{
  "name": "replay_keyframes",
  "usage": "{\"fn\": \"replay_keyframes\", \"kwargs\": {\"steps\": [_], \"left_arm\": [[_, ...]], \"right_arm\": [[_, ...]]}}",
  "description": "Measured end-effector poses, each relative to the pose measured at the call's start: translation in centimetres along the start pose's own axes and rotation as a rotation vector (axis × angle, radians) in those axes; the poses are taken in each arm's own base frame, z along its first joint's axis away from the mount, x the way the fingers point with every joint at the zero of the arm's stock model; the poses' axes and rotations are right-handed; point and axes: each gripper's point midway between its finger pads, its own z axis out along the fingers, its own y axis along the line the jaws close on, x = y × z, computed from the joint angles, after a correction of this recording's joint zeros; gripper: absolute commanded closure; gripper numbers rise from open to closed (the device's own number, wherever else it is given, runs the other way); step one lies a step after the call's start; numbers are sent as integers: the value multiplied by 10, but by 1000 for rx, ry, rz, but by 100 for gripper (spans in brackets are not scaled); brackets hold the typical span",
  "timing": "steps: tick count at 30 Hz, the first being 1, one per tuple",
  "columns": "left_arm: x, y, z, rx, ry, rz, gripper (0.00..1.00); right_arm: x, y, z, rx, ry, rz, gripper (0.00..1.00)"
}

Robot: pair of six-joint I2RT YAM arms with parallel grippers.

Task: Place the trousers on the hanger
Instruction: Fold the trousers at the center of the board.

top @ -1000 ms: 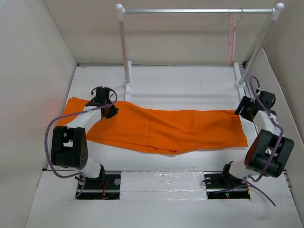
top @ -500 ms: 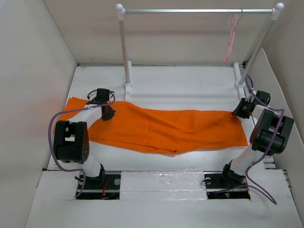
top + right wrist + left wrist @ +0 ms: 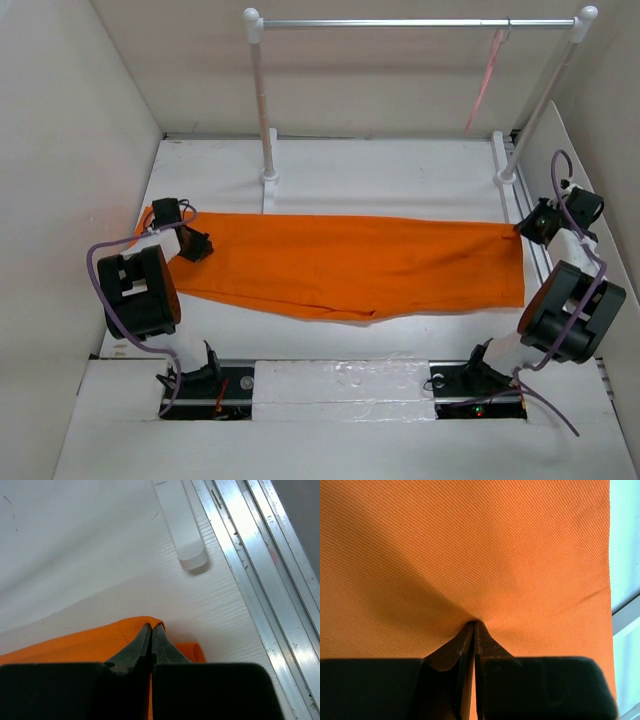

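Observation:
The orange trousers [image 3: 350, 265] lie stretched flat, left to right, across the white table. My left gripper [image 3: 197, 245] is shut on the cloth near their left end; in the left wrist view its fingertips [image 3: 474, 626] pinch a small peak of orange fabric [image 3: 470, 555]. At the far right my right gripper [image 3: 521, 231] is shut on the trousers' upper right corner, the cloth edge [image 3: 100, 640] folded over its tips [image 3: 151, 627]. The pale-pink hanger [image 3: 484, 85] hangs tilted from the rail at the back right, away from both grippers.
A metal rail [image 3: 400, 22] on two white posts [image 3: 262, 110] [image 3: 545, 95] spans the back of the table. Cardboard walls close in left, right and back. A white post foot [image 3: 182, 530] and aluminium tracks [image 3: 260, 580] run by the right gripper.
The right gripper shut on the trousers' right corner and drew outward to the right. The left arm pulled left with its end. The cloth is now tauter and flatter; the hanger swung.

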Motion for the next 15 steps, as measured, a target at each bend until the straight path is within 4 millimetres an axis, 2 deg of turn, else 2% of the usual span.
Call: {"fn": "replay_keyframes", "kwargs": {"steps": [2, 5, 8, 9, 10, 12, 15], "left_arm": [[0, -1, 0, 12, 3, -3, 100], [1, -2, 0, 18, 8, -3, 100], [1, -3, -2, 22, 7, 6, 100], [1, -2, -3, 23, 6, 12, 100], [1, -2, -3, 22, 4, 17, 100], [3, 0, -7, 18, 1, 36, 100], [12, -4, -18, 13, -7, 98, 100]], "right_arm": [[-5, 1, 0, 3, 6, 7, 100], [-4, -3, 13, 8, 46, 25, 99], [8, -11, 33, 17, 118, 43, 69], [10, -15, 39, 24, 132, 41, 54], [9, -19, 42, 37, 137, 39, 48], [6, -23, 43, 48, 136, 31, 39], [-6, -18, 31, 47, 101, 12, 38]]}}
